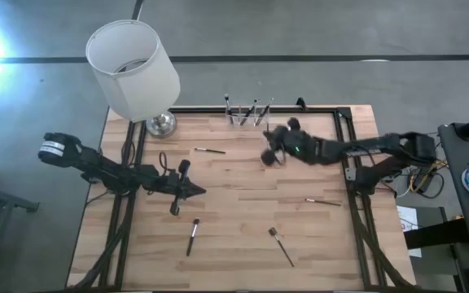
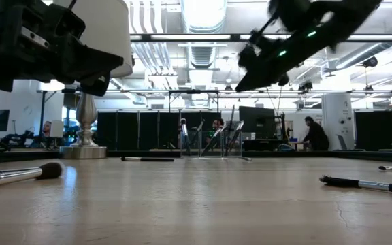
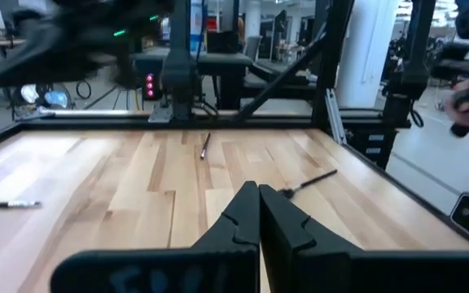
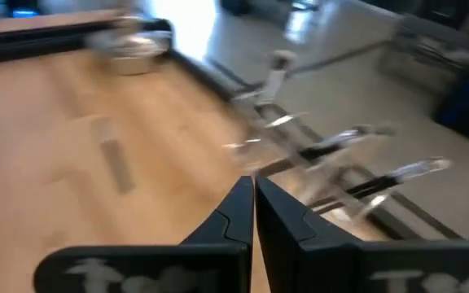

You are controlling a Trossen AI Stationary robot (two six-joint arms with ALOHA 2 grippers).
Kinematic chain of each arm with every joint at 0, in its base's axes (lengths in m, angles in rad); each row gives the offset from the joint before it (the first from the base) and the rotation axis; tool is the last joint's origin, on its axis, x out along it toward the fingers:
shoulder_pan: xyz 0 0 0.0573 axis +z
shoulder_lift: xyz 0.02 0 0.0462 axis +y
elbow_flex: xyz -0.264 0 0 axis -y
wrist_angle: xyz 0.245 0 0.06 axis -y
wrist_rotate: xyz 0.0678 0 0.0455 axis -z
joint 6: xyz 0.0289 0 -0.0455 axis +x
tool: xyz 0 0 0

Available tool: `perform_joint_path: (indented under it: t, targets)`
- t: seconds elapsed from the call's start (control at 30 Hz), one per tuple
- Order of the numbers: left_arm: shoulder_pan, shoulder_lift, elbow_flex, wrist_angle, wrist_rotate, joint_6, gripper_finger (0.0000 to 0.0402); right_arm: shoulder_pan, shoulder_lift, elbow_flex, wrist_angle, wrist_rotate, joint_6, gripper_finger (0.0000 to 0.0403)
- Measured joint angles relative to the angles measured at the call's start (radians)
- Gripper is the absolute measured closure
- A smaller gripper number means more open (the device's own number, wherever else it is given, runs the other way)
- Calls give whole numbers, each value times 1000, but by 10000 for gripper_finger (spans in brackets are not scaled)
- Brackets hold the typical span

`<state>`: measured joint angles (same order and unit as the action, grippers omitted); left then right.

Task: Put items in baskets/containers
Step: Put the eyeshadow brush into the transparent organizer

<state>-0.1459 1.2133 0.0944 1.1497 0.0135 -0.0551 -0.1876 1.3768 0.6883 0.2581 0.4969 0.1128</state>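
Observation:
A clear holder stands at the table's far edge with several brushes upright in it; it also shows in the low view and, blurred, in the right wrist view. Loose brushes lie flat on the wood: one near the holder, one at the right, two toward the near edge. My right gripper hovers blurred above the table, a little on the near side of the holder, shut and holding nothing. My left gripper waits left of centre, shut and empty.
A table lamp with a white shade and a silver foot stands at the far left corner. A black frame rims the table. Bare wood lies open in the middle, between the two grippers.

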Motion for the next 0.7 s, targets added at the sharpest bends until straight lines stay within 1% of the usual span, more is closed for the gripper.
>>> perform_joint_path:
  t: [0.1, 0.2, 0.23, 0.33, 0.4, 0.5, 0.6, 0.7]
  targets:
    - [0, 0, 0, -21, 0, 0, 401, 122, -89, -70, -4, 1, 61, 394]
    - [0, 0, 0, -41, 0, -1, 401, 232, -179, -113, -83, 6, 144, 394]
    - [0, 0, 0, -41, 0, -1, 401, 270, -206, -123, -121, 24, 167, 394]
    - [0, 0, 0, -41, 0, -2, 401, 380, -279, -130, -298, 81, 237, 394]
    - [0, 0, 0, -40, 0, -4, 401, 445, -319, -116, -463, 88, 323, 394]
    - [0, 0, 0, -40, 0, -6, 401, 533, -340, -70, -690, 91, 482, 394]
    - [0, 0, 0, -40, 0, -6, 401, 606, -327, -30, -880, 63, 623, 394]
    - [0, 0, 0, -40, 0, -6, 401, 654, -296, -6, -1020, -15, 736, 392]
